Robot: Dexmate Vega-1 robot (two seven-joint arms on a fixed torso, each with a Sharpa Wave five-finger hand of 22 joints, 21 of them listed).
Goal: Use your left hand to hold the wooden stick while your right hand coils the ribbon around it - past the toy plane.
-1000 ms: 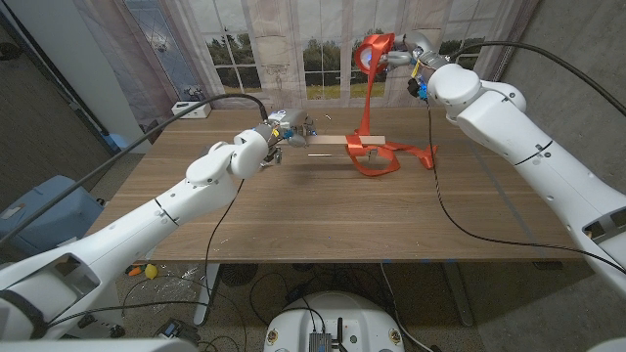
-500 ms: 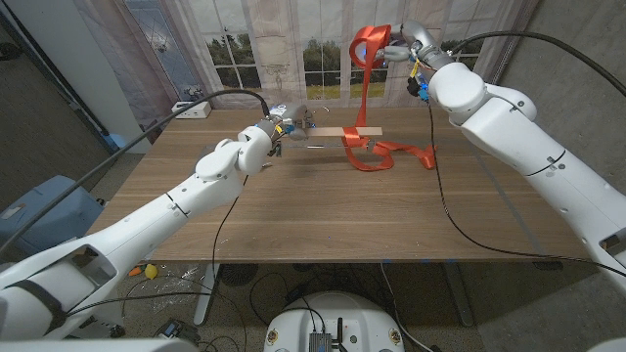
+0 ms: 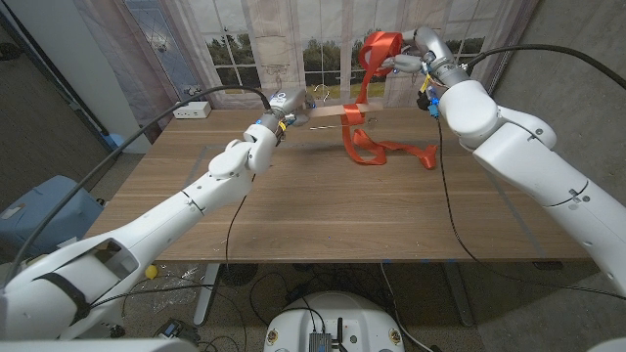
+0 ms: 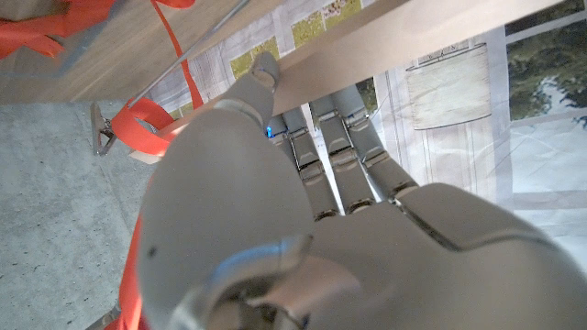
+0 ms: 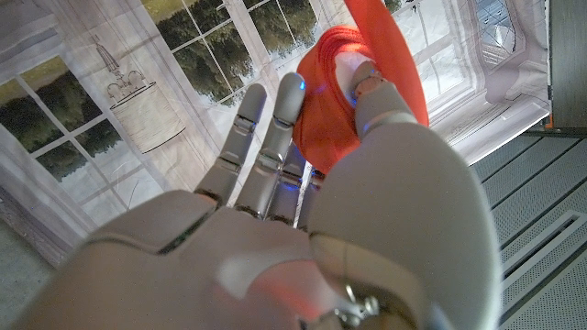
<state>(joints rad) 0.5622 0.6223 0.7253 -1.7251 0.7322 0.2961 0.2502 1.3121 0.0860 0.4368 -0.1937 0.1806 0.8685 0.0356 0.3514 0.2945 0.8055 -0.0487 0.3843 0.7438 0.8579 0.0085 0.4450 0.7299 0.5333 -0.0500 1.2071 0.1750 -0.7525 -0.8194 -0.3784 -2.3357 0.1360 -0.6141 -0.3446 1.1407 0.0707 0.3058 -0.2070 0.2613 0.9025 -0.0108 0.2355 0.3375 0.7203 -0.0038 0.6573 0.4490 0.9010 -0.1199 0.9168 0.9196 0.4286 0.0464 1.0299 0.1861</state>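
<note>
My left hand (image 3: 287, 106) grips one end of the pale wooden stick (image 3: 333, 112) and holds it level above the far part of the table. In the left wrist view the stick (image 4: 413, 37) crosses over the fingers of that hand (image 4: 303, 211). The orange-red ribbon (image 3: 354, 122) is looped around the stick's other end, and its slack (image 3: 383, 151) lies in a heap on the table. My right hand (image 3: 419, 54) is raised high behind the stick and holds a roll of ribbon (image 3: 378, 47). That roll (image 5: 335, 101) sits at my right hand's (image 5: 321, 220) fingertips.
A white box (image 3: 192, 110) stands at the table's (image 3: 323, 210) far left corner. A black cable (image 3: 442, 200) hangs from my right arm over the table. A curtain printed with windows (image 3: 254, 44) hangs behind. A blue bin (image 3: 39, 210) sits on the floor at the left.
My left hand has raised the stick higher and carried it farther back. My right hand moved the ribbon roll a little, still high.
</note>
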